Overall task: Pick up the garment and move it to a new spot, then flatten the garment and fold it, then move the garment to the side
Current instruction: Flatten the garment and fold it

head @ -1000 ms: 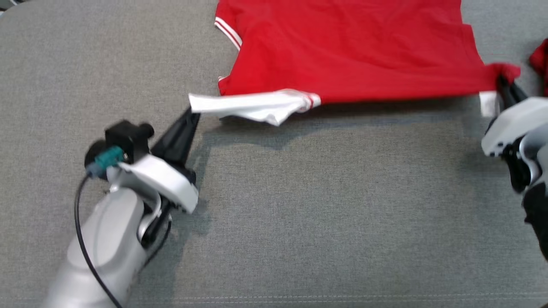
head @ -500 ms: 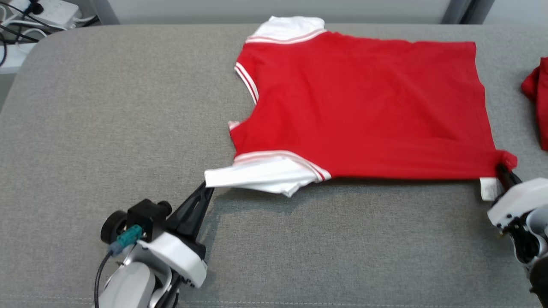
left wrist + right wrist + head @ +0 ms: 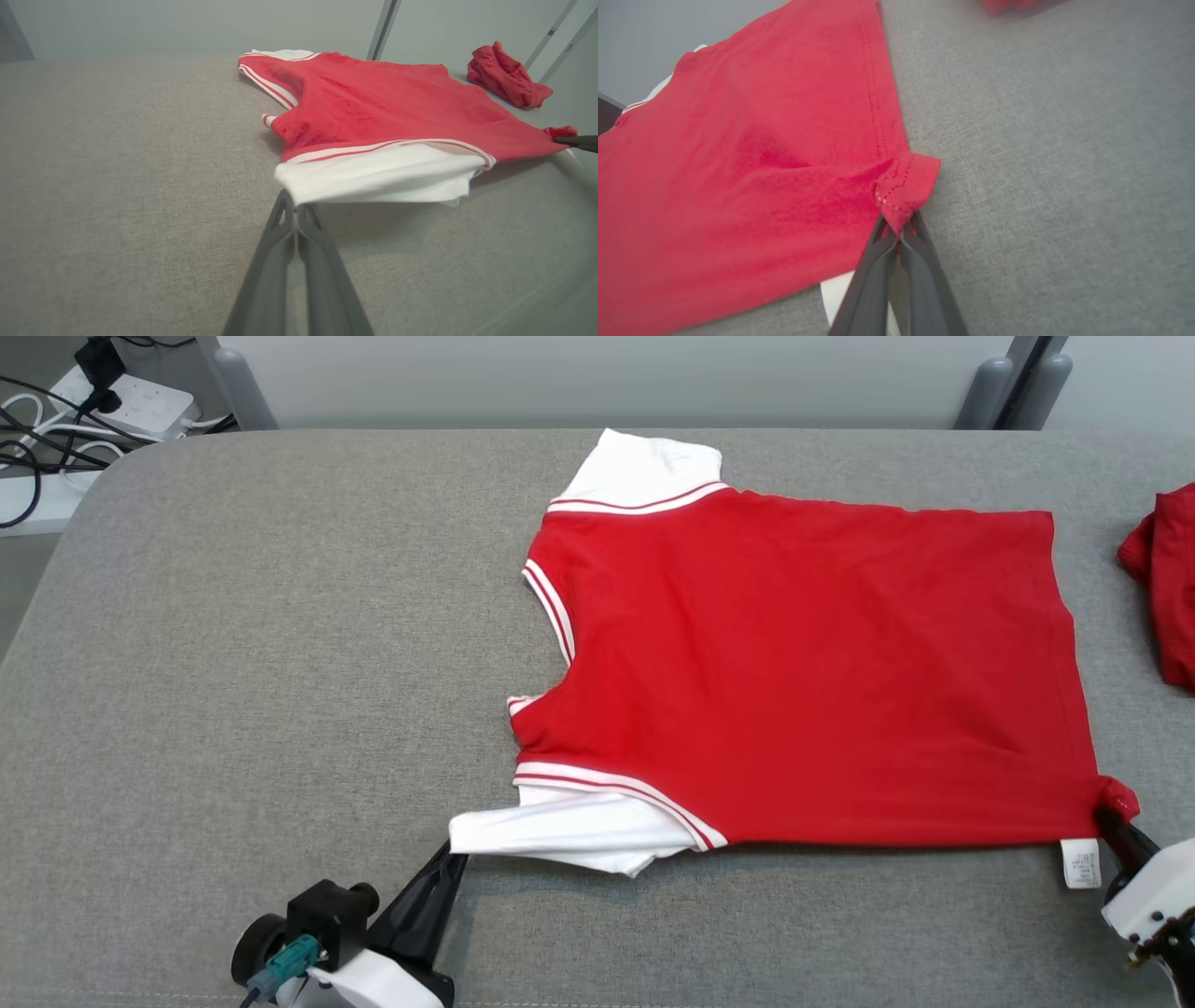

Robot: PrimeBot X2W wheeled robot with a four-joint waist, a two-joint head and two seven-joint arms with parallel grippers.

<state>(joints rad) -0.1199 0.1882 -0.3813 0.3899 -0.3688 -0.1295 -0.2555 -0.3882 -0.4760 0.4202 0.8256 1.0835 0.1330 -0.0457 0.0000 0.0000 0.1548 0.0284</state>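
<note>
While the left gripper (image 3: 453,855) pinches the near sleeve (image 3: 560,826) and the right gripper (image 3: 1107,819) the hem corner (image 3: 1118,795), uneven tugging could slip the garment (image 3: 803,672) free

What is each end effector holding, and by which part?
Both grip the red shirt: the left end effector pinches the edge of its near white sleeve, the right end effector its bunched hem corner.

left gripper (image 3: 453,857): fingers pinched together | right gripper (image 3: 1106,819): fingers pinched together

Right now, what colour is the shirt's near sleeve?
The sleeve is white with red stripes; left wrist view shows it best.
</note>
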